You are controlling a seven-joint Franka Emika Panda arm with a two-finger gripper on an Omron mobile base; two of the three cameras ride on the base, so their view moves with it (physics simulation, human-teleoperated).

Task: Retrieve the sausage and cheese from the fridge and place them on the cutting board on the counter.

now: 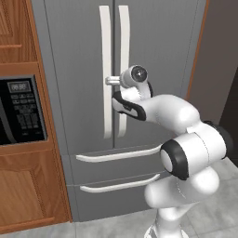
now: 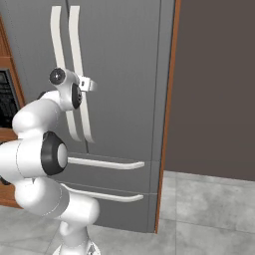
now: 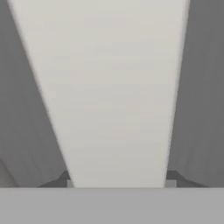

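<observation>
Two claw (image 1: pixel 109 80) fingers hug right fridge (image 1: pixel 83 69) handle (image 3: pixel 113 87) edges.

A black microwave (image 1: pixel 21 111) sits in wooden cabinetry (image 1: pixel 28 190) above grey floor tiles (image 2: pixel 209 214).

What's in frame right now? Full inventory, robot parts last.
fridge: 1, grey, centre, doors closed
door handles: 2, white, vertical, at the door seam
drawer bars: 2, white, across the lower drawers
microwave: 1, black, in the wood cabinet left of the fridge
cabinet: 1, brown wood, left of the fridge
wall: 1, dark brown, right of the fridge
floor: grey tiles
arm: 1, white with dark joints
gripper: 1, at a door handle, fingers either side of it
</observation>
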